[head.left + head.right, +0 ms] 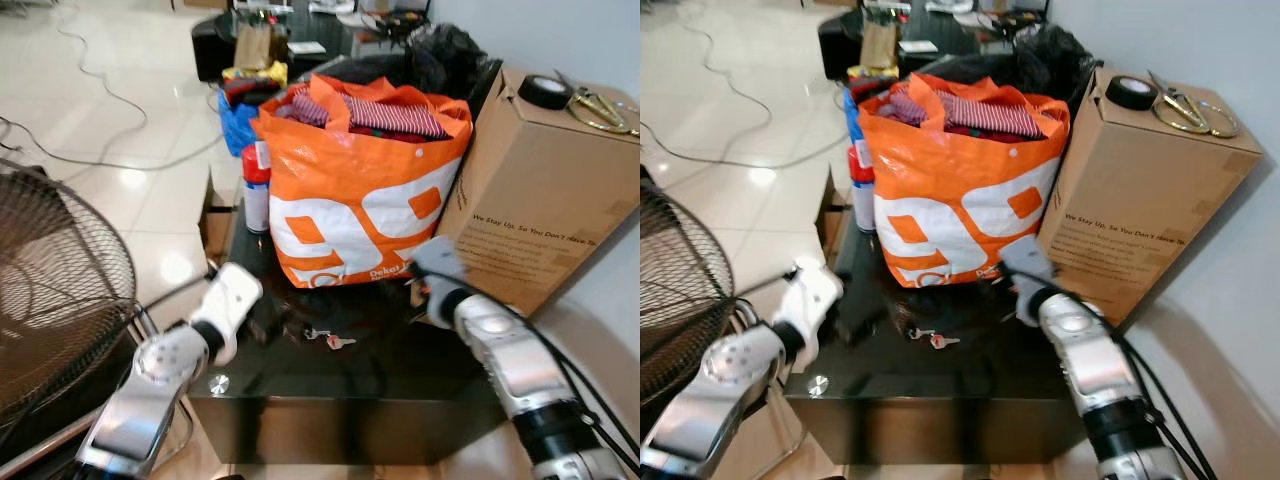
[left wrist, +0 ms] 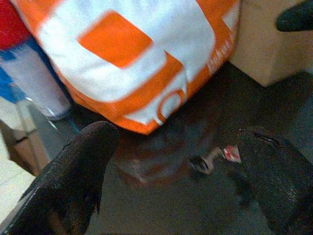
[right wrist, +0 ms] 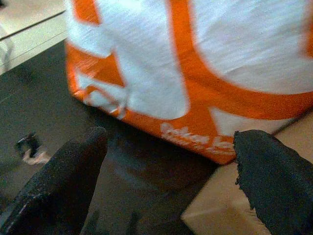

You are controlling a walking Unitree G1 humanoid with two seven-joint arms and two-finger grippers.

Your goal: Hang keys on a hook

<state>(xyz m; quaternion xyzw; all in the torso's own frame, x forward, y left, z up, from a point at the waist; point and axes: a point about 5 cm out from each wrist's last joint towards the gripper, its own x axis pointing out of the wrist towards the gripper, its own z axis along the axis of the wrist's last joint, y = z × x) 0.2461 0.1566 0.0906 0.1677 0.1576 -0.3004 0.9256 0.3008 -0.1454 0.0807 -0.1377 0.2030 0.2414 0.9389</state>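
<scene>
A small bunch of keys (image 1: 330,338) with a red tag lies on the black glass table (image 1: 390,385), just in front of the orange and white bag (image 1: 350,200). My left gripper (image 2: 178,142) is open and well above the table to the left of the keys (image 2: 215,157), which lie close to one of its fingers (image 2: 279,181). My right gripper (image 3: 168,142) is open too, at the bag's lower right corner beside the cardboard box (image 1: 540,200). From there the keys (image 3: 32,147) lie off to its left.
The bag is stuffed with clothes. A roll of black tape (image 1: 545,92) and scissors (image 1: 600,108) rest on the box. A red-capped spray can (image 1: 256,185) stands left of the bag. A wire fan (image 1: 50,290) sits at the far left, with cables on the tiled floor.
</scene>
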